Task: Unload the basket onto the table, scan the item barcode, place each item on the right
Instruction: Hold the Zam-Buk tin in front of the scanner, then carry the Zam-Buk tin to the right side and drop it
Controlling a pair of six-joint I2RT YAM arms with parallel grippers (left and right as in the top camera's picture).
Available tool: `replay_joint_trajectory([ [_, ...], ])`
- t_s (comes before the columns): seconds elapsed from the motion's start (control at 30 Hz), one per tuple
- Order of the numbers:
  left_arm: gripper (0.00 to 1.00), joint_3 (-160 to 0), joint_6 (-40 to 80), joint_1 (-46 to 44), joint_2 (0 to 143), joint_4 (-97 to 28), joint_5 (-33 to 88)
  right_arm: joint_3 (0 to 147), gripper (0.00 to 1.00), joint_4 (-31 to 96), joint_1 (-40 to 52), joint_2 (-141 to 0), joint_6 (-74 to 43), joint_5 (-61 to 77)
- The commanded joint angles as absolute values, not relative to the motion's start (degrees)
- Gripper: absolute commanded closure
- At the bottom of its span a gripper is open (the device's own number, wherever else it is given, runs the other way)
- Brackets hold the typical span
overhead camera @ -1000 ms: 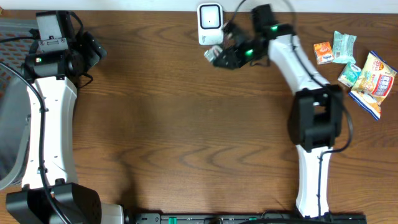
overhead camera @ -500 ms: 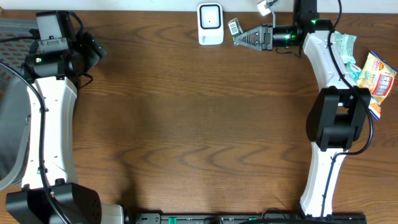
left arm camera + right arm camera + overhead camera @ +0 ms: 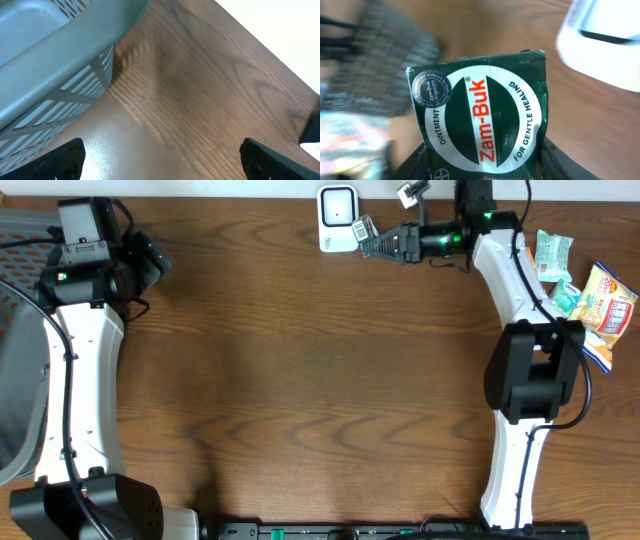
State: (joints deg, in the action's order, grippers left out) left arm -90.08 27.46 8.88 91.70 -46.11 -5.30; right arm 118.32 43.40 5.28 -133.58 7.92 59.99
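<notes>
I see right hand (image 3: 388,242) clamped on Zam-Buk box (image 3: 364,230), just right of scanner (image 3: 338,218); left hand (image 3: 160,162) wide apart, far off.

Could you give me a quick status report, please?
Left gripper idle, jaws open. Right gripper, jaws shut on Zam-Buk box, held beside the scanner. Nothing between box and scanner.

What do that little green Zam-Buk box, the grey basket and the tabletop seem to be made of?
Zam-Buk box: probably printed cardboard, slightly glossy; it has sharp folded edges and light scuffs on the print.
Basket: grey moulded plastic, matte; slotted walls and a smooth rounded rim.
Table: dark wood or wood-look laminate; grain lines show, but I cannot tell which.
</notes>
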Motion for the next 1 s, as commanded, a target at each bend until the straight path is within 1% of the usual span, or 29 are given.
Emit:
replay_joint_trajectory([
  [0.0, 0.02, -90.98, 28.18, 8.88, 91.74, -46.15, -6.04, 119.35, 0.73, 42.89, 9.63, -131.57, 7.29, 27.99],
  [0.13, 0.02, -90.98, 28.18, 8.88, 91.74, -46.17, -6.04, 119.35, 0.71, 38.04, 15.33, -131.57, 8.71, -3.7],
  [0.2, 0.02, -90.98, 28.18, 8.88, 91.74, -46.15, -6.04, 119.31, 0.71, 33.76, 17.91, -131.59, 12.99, -15.31],
  [0.27, 0.02, -90.98, 28.18, 8.88, 91.74, -46.17, -6.04, 119.24, 0.7, 27.49, 20.43, -131.74, 19.55, -23.4],
  [0.3, 0.02, -90.98, 28.18, 8.88, 91.74, -46.17, -6.04, 119.24, 0.7, 25.32, 21.06, -131.92, 21.61, -24.93],
  [0.37, 0.02, -90.98, 28.18, 8.88, 91.74, -46.17, -6.04, 119.24, 0.7, 16.05, 22.72, -132.92, 29.1, -27.07],
  [0.53, 0.02, -90.98, 28.18, 8.88, 91.74, -46.17, -6.04, 119.24, 0.71, -0.38, 23.35, -137.01, 39.42, -26.44],
  [0.6, 0.02, -90.98, 28.18, 8.88, 91.74, -46.17, -6.04, 119.24, 0.72, -4.27, 23.35, -138.69, 41.76, -26.39],
  [0.7, 0.02, -90.98, 28.18, 8.88, 91.74, -46.17, -6.04, 119.24, 0.71, -7.01, 23.42, -140.9, 43.4, -25.89],
  [0.87, 0.02, -90.98, 28.18, 8.88, 91.74, -46.17, -6.04, 119.24, 0.7, -7.25, 23.79, -143.52, 43.2, -24.91],
  [0.97, 0.02, -90.98, 28.18, 8.88, 91.74, -46.17, -6.04, 119.24, 0.7, -7.01, 24.36, -143.61, 39.72, -24.86],
])
